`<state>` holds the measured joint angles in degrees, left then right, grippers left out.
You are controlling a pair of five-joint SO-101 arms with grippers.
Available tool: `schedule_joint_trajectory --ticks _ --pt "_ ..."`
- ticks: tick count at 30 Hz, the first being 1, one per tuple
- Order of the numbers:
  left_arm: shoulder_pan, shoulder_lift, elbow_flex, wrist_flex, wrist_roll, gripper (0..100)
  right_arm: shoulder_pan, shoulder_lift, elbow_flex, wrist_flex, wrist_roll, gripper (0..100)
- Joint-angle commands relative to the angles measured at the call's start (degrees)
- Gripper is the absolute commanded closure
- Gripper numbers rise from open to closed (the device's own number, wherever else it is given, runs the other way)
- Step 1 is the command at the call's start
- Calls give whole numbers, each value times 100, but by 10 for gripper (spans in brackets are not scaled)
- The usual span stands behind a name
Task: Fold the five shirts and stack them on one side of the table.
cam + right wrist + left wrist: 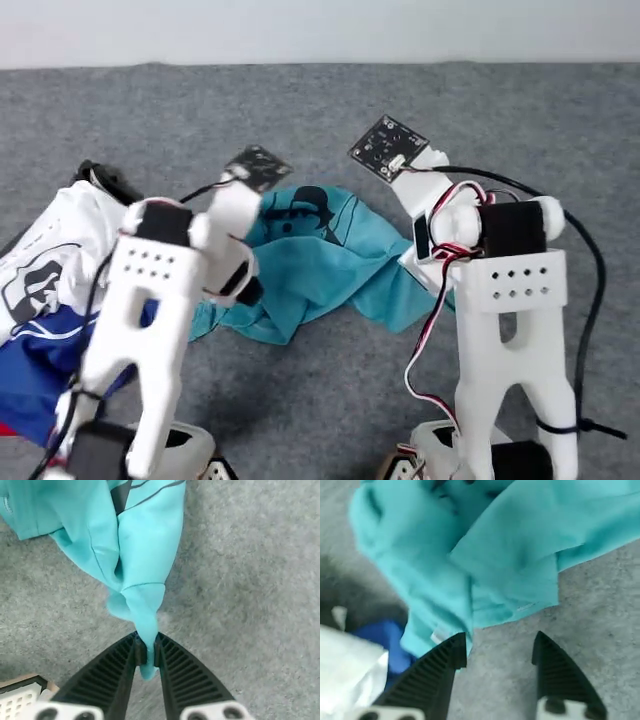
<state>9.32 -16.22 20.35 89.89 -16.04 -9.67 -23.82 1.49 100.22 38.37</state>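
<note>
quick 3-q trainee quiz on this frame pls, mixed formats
1. True or false: the right gripper is shut on the teal shirt.
2. The left gripper is: A) open B) shut on cloth C) shut, empty.
3. Fill in: in the left wrist view, the cloth between the white shirt and the teal shirt is ___.
Key: 1 true; 2 A; 3 the blue shirt.
</note>
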Motion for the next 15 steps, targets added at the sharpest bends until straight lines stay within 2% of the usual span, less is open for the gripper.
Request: schedule_joint_trajectory --ticks 1,11,15 --pt "334 316 -435 -123 -62 779 75 -268 -18 127 18 990" --pt "413 1503 -585 -1064 -62 784 75 -268 -26 127 18 990" --pt "422 1855 -585 -1345 -62 870 75 -259 -26 127 18 990"
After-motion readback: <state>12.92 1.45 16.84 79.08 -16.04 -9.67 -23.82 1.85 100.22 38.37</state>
